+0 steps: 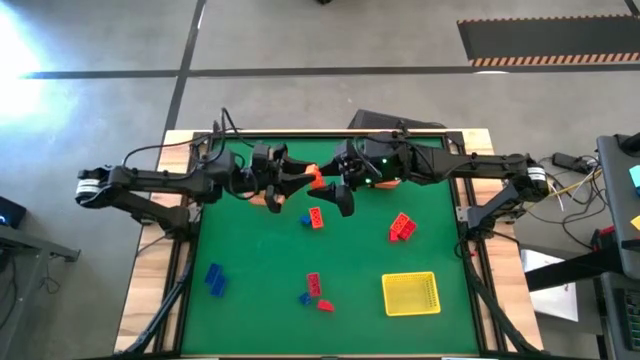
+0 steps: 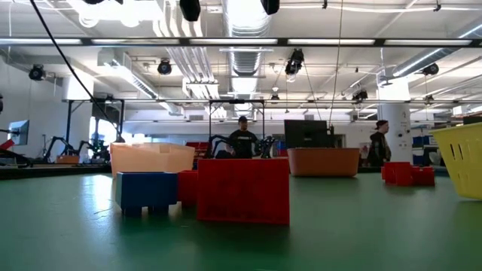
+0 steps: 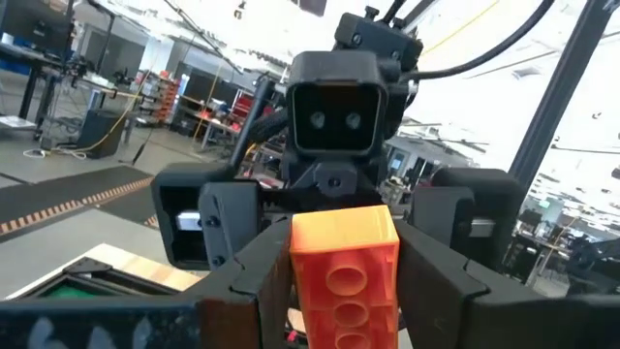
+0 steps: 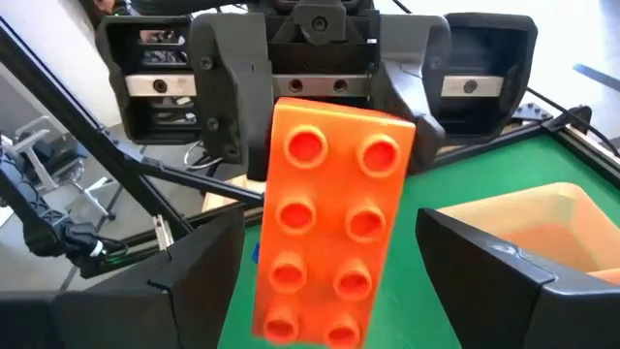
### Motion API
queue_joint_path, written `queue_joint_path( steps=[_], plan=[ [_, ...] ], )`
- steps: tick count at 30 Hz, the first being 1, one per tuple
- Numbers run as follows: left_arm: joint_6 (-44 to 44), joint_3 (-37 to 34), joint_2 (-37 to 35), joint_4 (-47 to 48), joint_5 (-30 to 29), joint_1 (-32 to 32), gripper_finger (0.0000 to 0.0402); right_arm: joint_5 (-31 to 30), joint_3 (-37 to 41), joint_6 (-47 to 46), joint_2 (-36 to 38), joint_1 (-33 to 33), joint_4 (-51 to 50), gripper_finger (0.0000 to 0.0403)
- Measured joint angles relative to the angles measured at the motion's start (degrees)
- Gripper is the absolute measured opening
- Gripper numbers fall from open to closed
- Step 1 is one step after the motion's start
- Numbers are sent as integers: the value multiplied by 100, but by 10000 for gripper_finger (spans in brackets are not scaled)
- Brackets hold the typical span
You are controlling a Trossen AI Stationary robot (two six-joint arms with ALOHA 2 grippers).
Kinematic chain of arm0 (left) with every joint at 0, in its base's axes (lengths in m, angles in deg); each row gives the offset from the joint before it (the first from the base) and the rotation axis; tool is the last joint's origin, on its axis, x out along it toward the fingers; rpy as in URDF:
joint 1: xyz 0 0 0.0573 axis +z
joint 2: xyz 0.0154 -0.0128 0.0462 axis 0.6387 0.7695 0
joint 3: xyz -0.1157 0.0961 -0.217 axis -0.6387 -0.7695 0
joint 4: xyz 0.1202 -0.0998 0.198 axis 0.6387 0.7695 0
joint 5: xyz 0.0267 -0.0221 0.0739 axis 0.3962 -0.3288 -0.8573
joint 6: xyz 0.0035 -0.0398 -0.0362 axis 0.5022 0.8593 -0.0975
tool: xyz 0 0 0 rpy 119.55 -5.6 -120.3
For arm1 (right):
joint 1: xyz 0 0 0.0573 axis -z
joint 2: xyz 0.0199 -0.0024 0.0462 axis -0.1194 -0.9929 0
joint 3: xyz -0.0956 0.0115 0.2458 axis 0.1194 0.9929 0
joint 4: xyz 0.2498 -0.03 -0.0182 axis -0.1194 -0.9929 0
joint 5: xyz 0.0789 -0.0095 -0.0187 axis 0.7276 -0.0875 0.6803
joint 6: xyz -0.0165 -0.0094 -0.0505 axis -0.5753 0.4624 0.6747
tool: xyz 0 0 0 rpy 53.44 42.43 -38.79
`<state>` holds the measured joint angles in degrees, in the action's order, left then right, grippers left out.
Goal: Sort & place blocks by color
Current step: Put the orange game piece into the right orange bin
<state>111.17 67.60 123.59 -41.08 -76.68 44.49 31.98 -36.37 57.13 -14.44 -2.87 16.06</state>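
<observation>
Item: left gripper, fingers clamped on an orange block held mid-air above the table's far edge. We logged the right gripper facing it, fingers apart astride the block's long axis, nearer than any bin.

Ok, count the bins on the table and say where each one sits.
3: a yellow bin at the near right, a tan bin and an orange bin along the far edge, both mostly hidden under the arms from above.
</observation>
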Motion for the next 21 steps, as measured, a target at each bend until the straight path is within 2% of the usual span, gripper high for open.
queue_joint_path(
  steps=[7, 15, 21],
  plan=[
    [2, 2, 11, 66, 17, 0, 134, 0, 0, 1, 0, 2, -10, 241],
    [-11, -4, 4, 97, 8, 2, 135, -17, 0, -47, 4, 2, -43, 128],
    [122, -7, 3, 113, 27, 0, 137, 4, 0, -40, 6, 2, -75, 127]
  ],
)
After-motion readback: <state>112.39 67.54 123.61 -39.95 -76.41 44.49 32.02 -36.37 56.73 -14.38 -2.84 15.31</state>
